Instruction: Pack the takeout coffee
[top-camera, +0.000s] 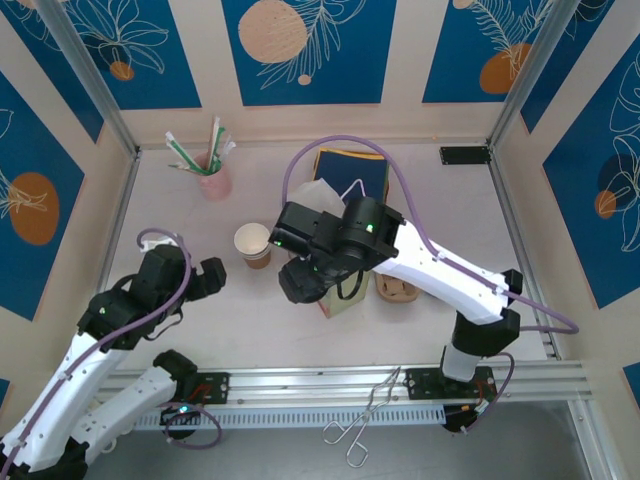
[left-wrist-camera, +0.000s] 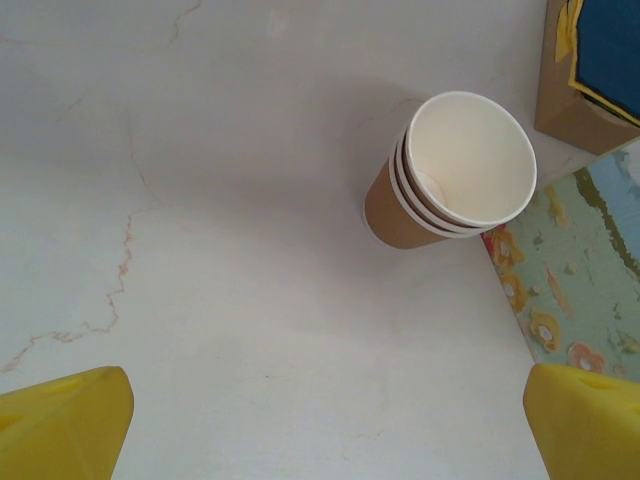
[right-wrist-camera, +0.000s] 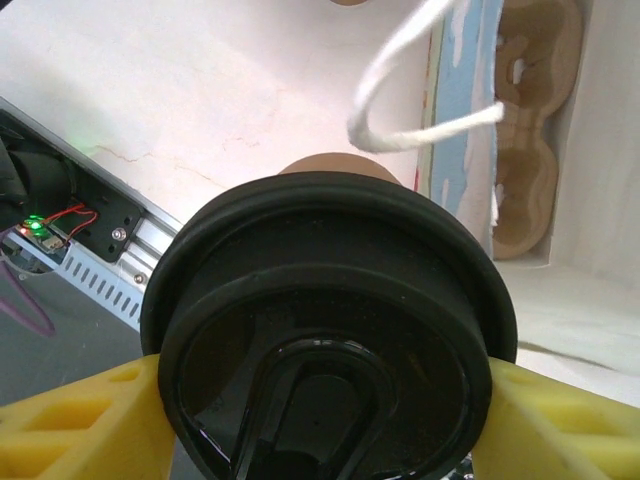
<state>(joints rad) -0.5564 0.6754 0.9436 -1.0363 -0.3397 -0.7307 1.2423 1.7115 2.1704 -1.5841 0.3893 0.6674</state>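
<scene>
The takeout coffee, a brown cup under a round black lid, sits between the yellow fingers of my right gripper, which is shut on it just below the lid. In the top view the right gripper hangs over the table's middle, beside a patterned paper bag with white string handles. My left gripper stands wide open over bare table with nothing between its fingers. A stack of lidless brown cups stands ahead of it.
A cardboard cup carrier lies to the right of the bag. A pink cup of stirrers and a box of blue napkins stand at the back. Metal tongs rest on the front rail. The lidless cup stack is left of the right gripper.
</scene>
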